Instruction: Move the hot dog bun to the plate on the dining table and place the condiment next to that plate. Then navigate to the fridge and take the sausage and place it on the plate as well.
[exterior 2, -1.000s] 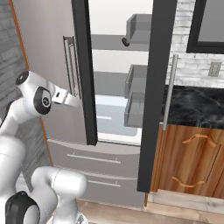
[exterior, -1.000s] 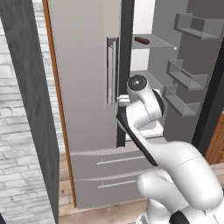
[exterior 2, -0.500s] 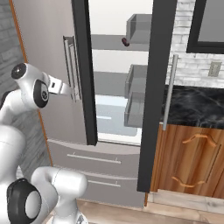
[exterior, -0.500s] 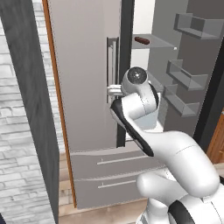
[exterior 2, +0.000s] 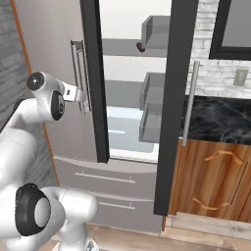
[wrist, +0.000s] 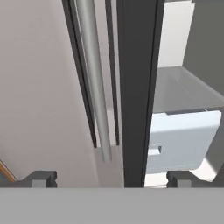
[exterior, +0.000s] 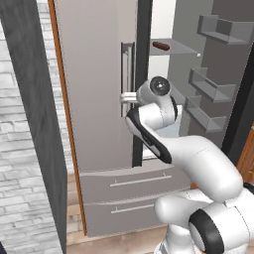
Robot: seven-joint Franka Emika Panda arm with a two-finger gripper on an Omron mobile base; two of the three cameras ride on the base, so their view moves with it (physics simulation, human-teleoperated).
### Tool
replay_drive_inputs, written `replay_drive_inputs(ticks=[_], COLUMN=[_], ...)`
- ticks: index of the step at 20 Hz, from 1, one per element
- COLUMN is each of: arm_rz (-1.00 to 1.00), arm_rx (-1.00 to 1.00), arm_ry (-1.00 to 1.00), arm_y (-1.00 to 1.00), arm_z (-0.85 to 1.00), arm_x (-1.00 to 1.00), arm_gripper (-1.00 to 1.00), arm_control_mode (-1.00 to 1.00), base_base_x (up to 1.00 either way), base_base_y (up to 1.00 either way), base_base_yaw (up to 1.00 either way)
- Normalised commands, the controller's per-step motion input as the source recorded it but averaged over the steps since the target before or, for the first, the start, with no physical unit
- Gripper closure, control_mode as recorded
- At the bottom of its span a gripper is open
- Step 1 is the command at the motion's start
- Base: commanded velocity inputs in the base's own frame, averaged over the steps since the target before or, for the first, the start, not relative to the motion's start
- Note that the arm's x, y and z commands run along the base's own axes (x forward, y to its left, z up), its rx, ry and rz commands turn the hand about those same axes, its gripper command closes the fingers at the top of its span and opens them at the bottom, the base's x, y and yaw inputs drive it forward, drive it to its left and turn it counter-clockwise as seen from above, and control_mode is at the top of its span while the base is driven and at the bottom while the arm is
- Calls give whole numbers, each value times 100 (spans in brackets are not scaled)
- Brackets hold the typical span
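sausage (exterior: 160,46): we see it lying on a grey shelf (exterior: 173,48) inside the fridge (exterior: 99,99), above the claw and off to its right in the left base view; in the right base view only its dark end (exterior 2: 139,47) peeks out beside a door bin (exterior 2: 157,29), again above and right of the claw.
claw (wrist: 111,178): we find its tips spread wide apart with nothing between them but air; in the left base view it (exterior: 125,97) sits at the handle (exterior: 127,74) of the closed left door.
handle: in the hand view we see the grey bar (wrist: 94,78) running just ahead of the claw, ending midway between its tips.
door edge (wrist: 138,87): dark strip straight ahead of the claw, between the tips.
drawer (wrist: 181,140): pale, ahead and to the claw's right, inside the fridge.
right door (exterior 2: 176,98): swung open, well to the claw's right.
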Motion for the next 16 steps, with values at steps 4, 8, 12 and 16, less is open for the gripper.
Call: replay_drive_inputs(ticks=[4,8,12,16], arm_rz=[10,4,3,0], arm_rx=[1,0,0,0], arm_ry=[8,0,0,2], arm_y=[0,2,7,19], arm_z=[4,0,-10,-3], arm_x=[61,43,46,57], arm_gripper=[-100,-100,-100,-100], arm_control_mode=[-100,-100,-100,-100], base_base_x=[0,0,0,0], base_base_y=[0,0,0,0], base_base_yaw=[0,0,0,0])
